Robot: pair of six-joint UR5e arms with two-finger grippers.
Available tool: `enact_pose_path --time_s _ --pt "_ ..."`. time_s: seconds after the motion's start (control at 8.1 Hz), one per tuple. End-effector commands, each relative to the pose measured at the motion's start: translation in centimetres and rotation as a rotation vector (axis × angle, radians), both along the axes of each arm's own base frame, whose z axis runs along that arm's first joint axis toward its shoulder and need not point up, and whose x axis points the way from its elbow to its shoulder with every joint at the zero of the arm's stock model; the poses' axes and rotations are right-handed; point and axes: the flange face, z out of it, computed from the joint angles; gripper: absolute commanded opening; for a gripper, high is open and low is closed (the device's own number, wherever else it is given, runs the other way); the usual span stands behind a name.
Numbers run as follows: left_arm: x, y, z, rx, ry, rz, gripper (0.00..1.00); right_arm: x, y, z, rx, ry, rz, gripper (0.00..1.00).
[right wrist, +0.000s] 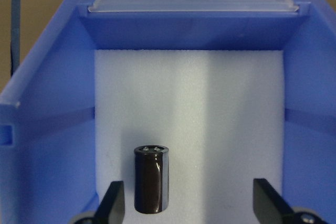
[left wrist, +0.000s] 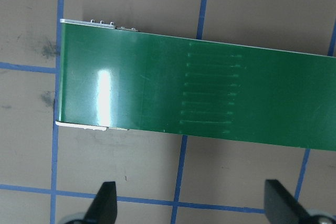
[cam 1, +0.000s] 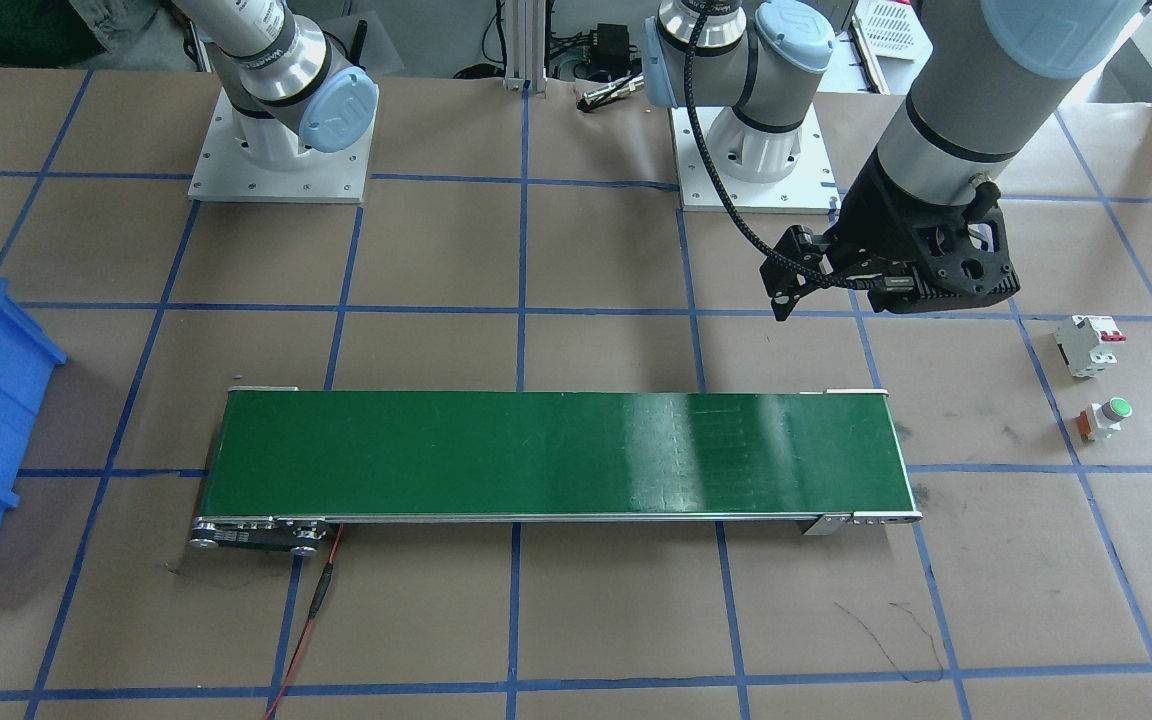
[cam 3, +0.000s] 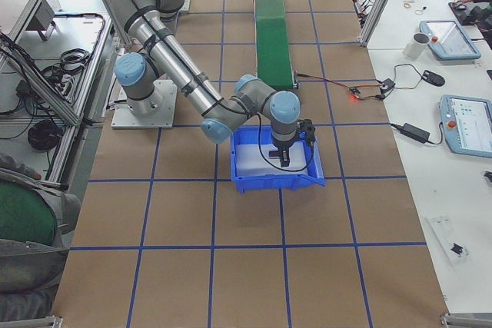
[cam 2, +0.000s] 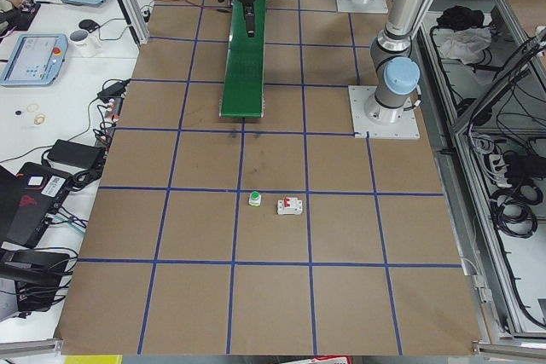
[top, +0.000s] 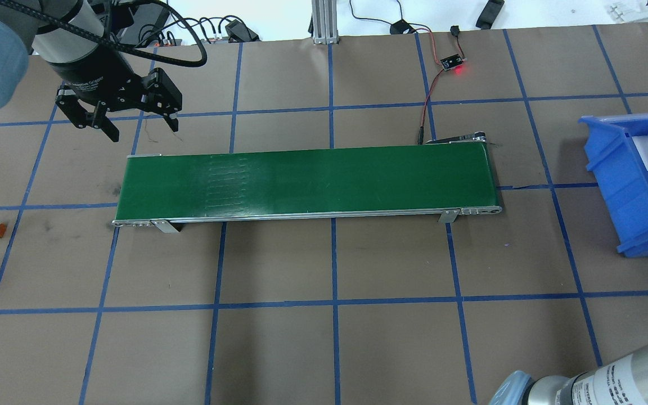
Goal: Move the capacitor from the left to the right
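The capacitor (right wrist: 151,178), a small dark cylinder, rests on the white foam inside the blue bin (right wrist: 47,103). My right gripper (right wrist: 190,203) is open above it. In the right wrist view the capacitor sits between the fingertips, nearer the left one, and they do not touch it. The right gripper (cam 3: 286,155) also shows over the bin (cam 3: 277,183) in the exterior right view. My left gripper (top: 143,128) is open and empty, hovering by the far side of the left end of the green conveyor belt (top: 307,180). The left wrist view shows the belt (left wrist: 210,98) bare.
A green-capped push button (cam 1: 1106,418) and a white circuit breaker with red levers (cam 1: 1088,345) stand on the table to my left of the belt. A small board with a red light (top: 452,62) and its wires lie beyond the belt's right end.
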Motion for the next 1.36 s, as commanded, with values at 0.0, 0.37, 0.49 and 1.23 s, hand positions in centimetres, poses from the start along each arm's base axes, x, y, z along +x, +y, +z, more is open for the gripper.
enact_pose_path --time_s 0.0,0.37,0.49,1.23 --pt "0.0 0.0 0.0 0.000 0.000 0.000 1.00 1.4 1.8 8.3 -0.083 0.094 -0.012 1.00" --pt "0.1 -0.1 0.0 0.000 0.000 0.000 1.00 5.5 4.7 16.0 -0.071 0.069 -0.119 1.00" --pt "0.0 0.0 0.1 -0.002 0.000 -0.002 1.00 8.1 4.8 17.6 -0.059 0.056 -0.114 1.00" --pt "0.0 0.0 0.1 -0.001 -0.002 -0.002 1.00 31.2 3.0 22.8 -0.086 0.029 -0.130 1.00"
